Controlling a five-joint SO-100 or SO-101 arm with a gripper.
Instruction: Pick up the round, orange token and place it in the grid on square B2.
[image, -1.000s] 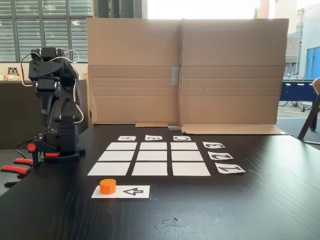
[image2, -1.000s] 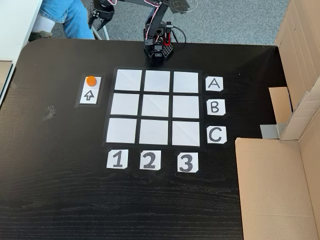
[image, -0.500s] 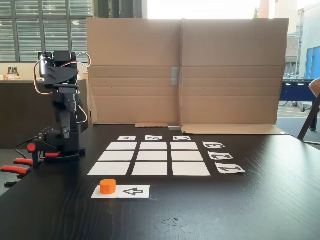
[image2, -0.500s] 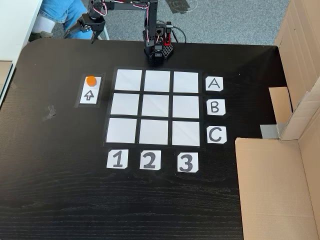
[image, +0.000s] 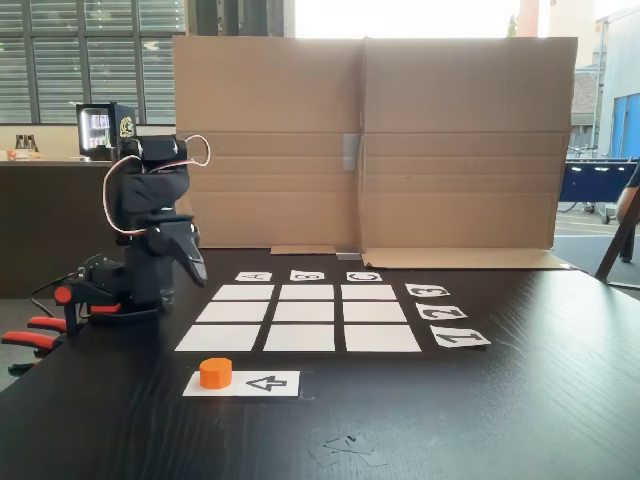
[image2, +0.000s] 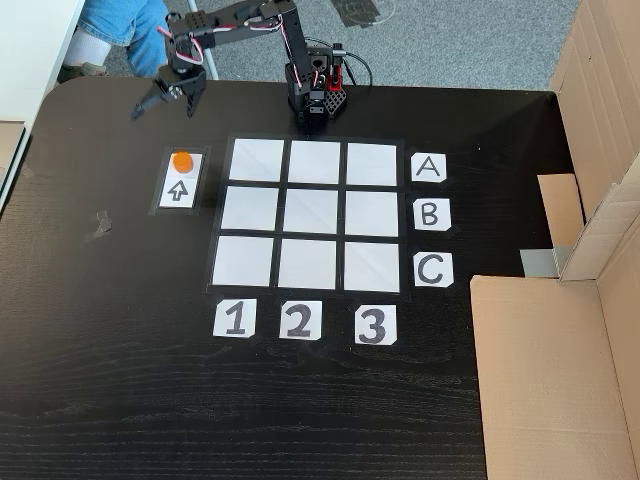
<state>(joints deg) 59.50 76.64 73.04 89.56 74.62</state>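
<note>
The orange token (image: 215, 373) (image2: 181, 160) sits on one end of a white paper strip with a black arrow (image: 262, 383) (image2: 180, 188), beside the grid (image: 243, 292) (image2: 257, 160). Square B2 (image: 306, 311) (image2: 313, 213), the centre one, is bare. My gripper (image: 196, 270) (image2: 165, 107) hangs above the table, behind the token and off the grid's corner near the arm's base (image2: 318, 98). Its fingers are spread open with nothing between them, a short way from the token.
Letter cards A B C (image2: 429, 214) and number cards 1 2 3 (image2: 298, 321) border the grid. A tall cardboard wall (image: 370, 140) (image2: 555, 370) stands along one table side. Orange clamps (image: 35, 335) grip the table edge. A person's leg (image2: 125, 30) is beyond the table.
The arm has unfolded from its upright pose and swung out and down toward the token's side of the table; the gripper now hangs lower and nearer the token. Token and grid have not moved.
</note>
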